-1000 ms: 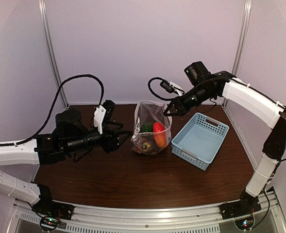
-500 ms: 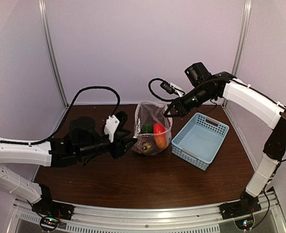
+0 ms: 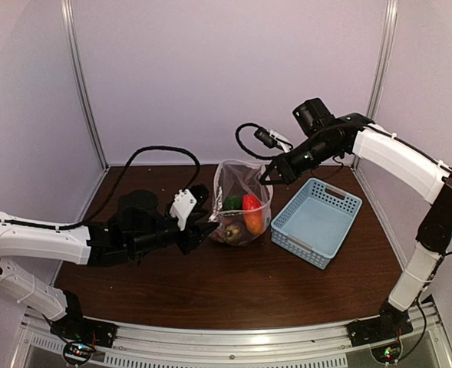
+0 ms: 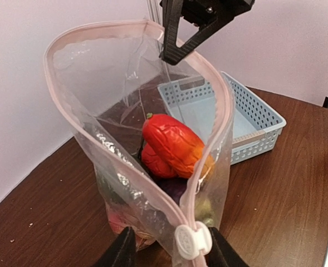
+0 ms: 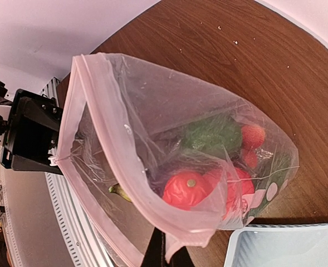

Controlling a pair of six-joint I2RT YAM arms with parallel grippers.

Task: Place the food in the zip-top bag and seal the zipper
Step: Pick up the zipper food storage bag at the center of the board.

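- Left gripper (image 4: 171, 255) reaches in low from the desk's left side. Its jaws stand apart on either side of the bag's near corner. The white slider (image 4: 192, 240) sits between them, against one finger, and no firm clamp shows.
- Right gripper (image 5: 165, 251) comes from the far right. Its fingers are pinched closed on the top edge of the bag and hold that side up.
- Desk (image 3: 210, 291): dark brown wood, with both arm bases at its near edge.
- Zip-top bag (image 4: 97, 72): clear and crinkly, standing upright about the middle of the desk, towards the far edge. Its mouth gapes wide.
- Basket (image 3: 318, 222): light blue and slotted, just beside the bag on the side of the desk's right edge. It is turned at an angle.
- Food, all inside the bag and piled at its bottom:
  - orange-red piece (image 4: 172, 142) on top
  - green lump (image 5: 211, 133) beside it
  - dark purplish vegetable against the near wall
  - small red fruits (image 5: 253, 136) deeper in; whatever lies under them is too blurred to name
- Zipper (image 4: 222, 111): a pale pinkish strip around the rim, its two sides well apart. They meet only at the slider's corner and the opposite one.
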